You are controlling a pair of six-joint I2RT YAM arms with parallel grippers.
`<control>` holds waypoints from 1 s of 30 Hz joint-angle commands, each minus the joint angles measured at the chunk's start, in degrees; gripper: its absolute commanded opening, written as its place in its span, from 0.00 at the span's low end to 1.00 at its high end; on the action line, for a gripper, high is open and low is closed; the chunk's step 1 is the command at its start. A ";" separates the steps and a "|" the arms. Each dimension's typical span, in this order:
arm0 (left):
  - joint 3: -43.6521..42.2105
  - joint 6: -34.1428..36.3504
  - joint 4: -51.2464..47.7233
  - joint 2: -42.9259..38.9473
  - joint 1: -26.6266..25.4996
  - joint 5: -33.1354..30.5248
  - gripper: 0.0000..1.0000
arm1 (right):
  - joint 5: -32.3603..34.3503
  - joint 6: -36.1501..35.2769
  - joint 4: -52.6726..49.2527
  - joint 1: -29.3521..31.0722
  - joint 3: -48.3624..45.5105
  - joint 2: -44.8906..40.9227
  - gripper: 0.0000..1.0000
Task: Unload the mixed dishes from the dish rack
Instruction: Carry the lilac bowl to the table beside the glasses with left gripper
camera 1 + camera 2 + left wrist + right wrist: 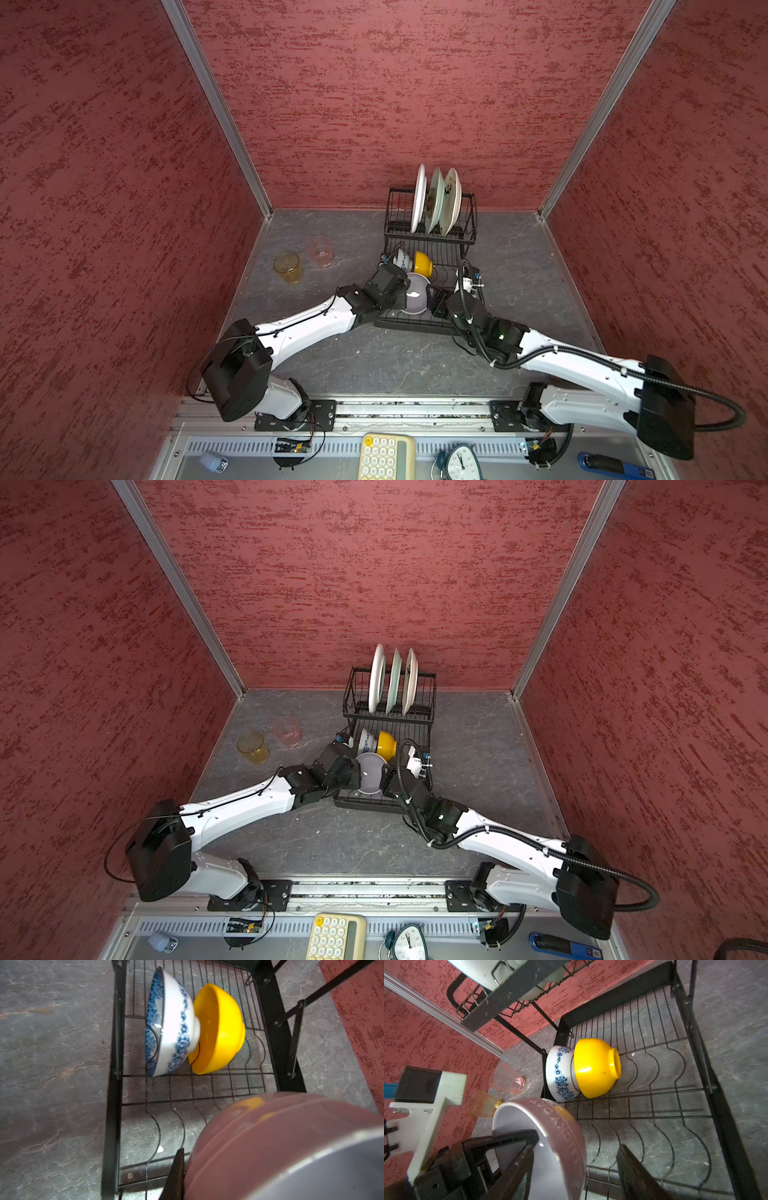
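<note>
The lavender bowl (416,301) is clamped by its rim in the left pincer (404,291) over the dish rack (415,325); the right pincer (575,1151) is spread wide

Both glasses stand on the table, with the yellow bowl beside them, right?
Not the yellow bowl: it lies in the dish rack against the blue-white bowl, per the left wrist view. The amber glass and pink glass do stand on the table.

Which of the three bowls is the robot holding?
The lavender bowl, clamped in the left tool; the blue-white bowl and yellow bowl rest in the rack.
</note>
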 commanded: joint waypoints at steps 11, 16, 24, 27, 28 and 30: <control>-6.18 -0.72 -5.19 -14.47 17.26 -1.21 0.00 | 0.93 -0.24 0.26 0.06 -2.97 -2.80 0.87; -9.11 -0.45 -7.26 -16.12 27.27 -0.51 0.00 | 0.48 -1.77 -0.19 0.05 -2.75 -2.16 0.92; -10.31 1.10 -7.76 -12.07 36.67 -0.42 0.00 | -0.66 -4.30 -2.26 -0.14 -1.45 -0.91 0.93; -10.30 2.13 -7.33 -9.88 38.82 -0.20 0.00 | -1.54 -4.22 -3.49 -0.48 -0.45 0.01 0.93; -10.28 2.46 -7.02 -9.38 39.24 -0.17 0.00 | -1.86 -3.57 -4.21 -0.64 -0.02 0.44 0.93; -10.19 3.13 -6.23 -7.96 40.12 -0.36 0.00 | -3.95 -3.78 -4.09 -1.06 0.76 1.89 0.93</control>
